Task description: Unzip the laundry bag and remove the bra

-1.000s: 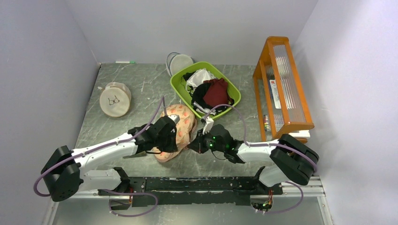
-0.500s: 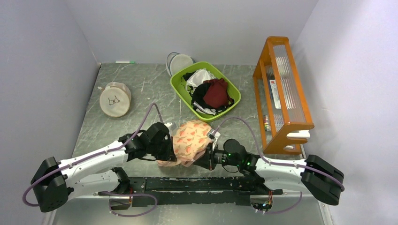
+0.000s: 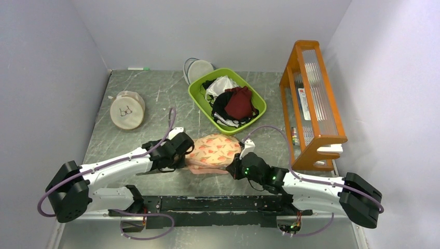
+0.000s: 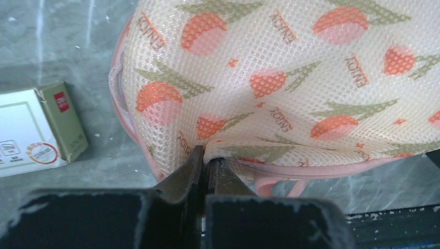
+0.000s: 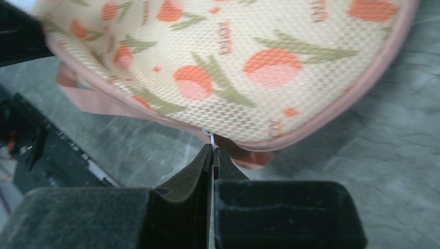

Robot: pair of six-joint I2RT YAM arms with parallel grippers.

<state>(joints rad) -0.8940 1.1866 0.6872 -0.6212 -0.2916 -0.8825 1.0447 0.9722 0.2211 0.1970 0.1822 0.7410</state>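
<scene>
So the bag (image 3: 214,152) has swung round since a second ago and now lies sideways on the bench (image 3: 155,98), between the arms, near the basket (image 3: 194,99). Left end effector (image 4: 206,155) pinches its mesh edge, right end effector (image 5: 212,150) is clamped on its thin white zip pull.

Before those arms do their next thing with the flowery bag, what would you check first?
1. Grip of left tool on laundry bag edge: ok.
2. Grip of right tool on thin white zip pull: ok, as far as shows.
3. Zip open: not ok, seam looks closed.
4. Sight of the bra: not ok, none shows.
5. Gap between bag and green basket: not ok, none shows.
</scene>
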